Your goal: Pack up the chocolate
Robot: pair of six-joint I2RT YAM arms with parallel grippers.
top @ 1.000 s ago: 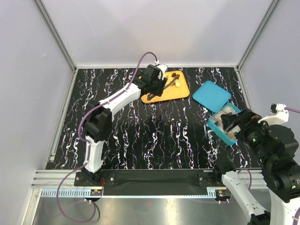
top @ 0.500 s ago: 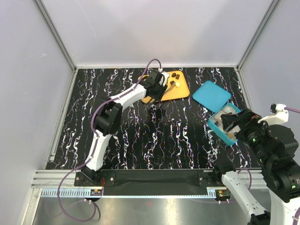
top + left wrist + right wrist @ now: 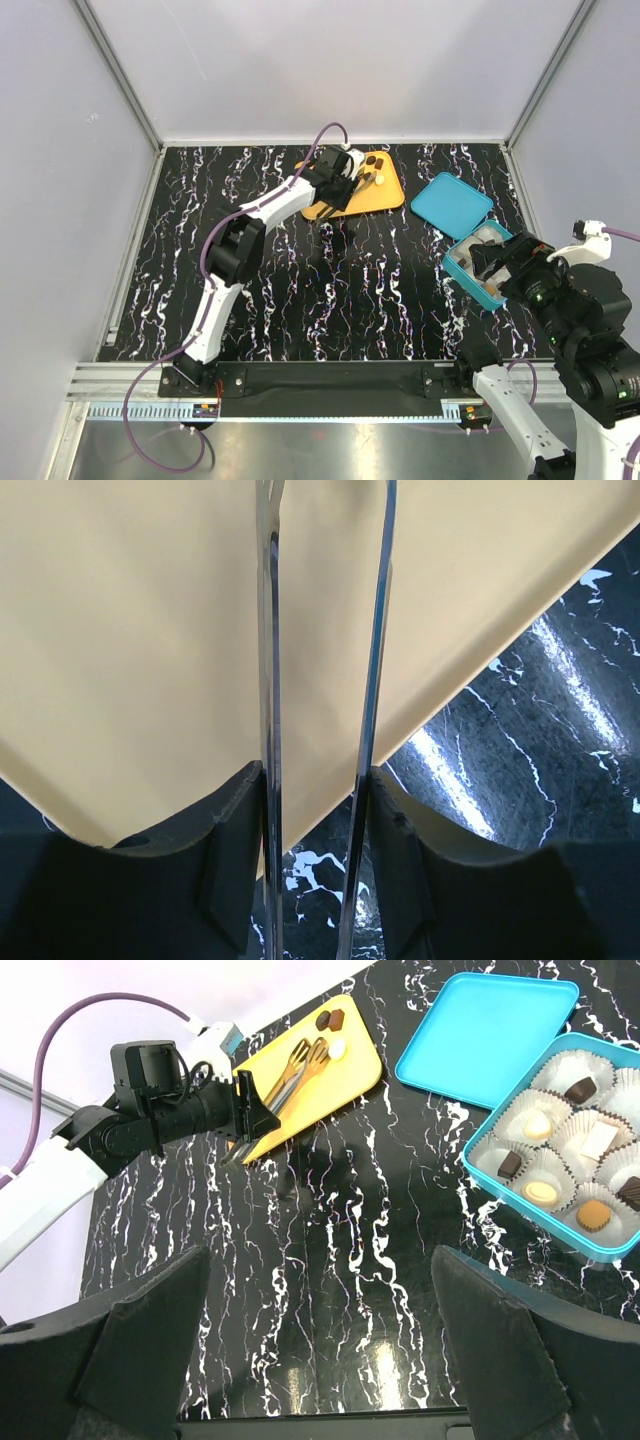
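- My left fingers (image 3: 315, 810) are partly closed on a pair of metal tongs (image 3: 268, 680). One blade lies against the inside of each finger.
- I am reaching over the orange tray (image 3: 130, 660), which sits at the far edge of the desk (image 3: 400, 1210), about midway along it.
- The right wrist view shows the tong tips just beside a cream chocolate (image 3: 338, 1048) on the tray. I cannot tell whether they touch it, and nothing is gripped between them that I can see.
- Two dark pieces (image 3: 330, 1020) lie near the tray's far end, so I judge about three are left to move.
- The teal box (image 3: 522, 1098) stands near the right edge of the desk, with its lid (image 3: 487, 1025) off and lying flat just beyond it, toward the far right corner.
- Seven paper cups in the box already hold chocolates (image 3: 543, 1192), a mix of dark, cream and caramel. Part of the box runs out of view, so I cannot count the free cups.
- My right fingers (image 3: 320, 1255) are spread fully wide and hold nothing, hovering above the desk by the box.
- I reckon the packing is well over half done. Left to do are the last few pieces and probably the lid.
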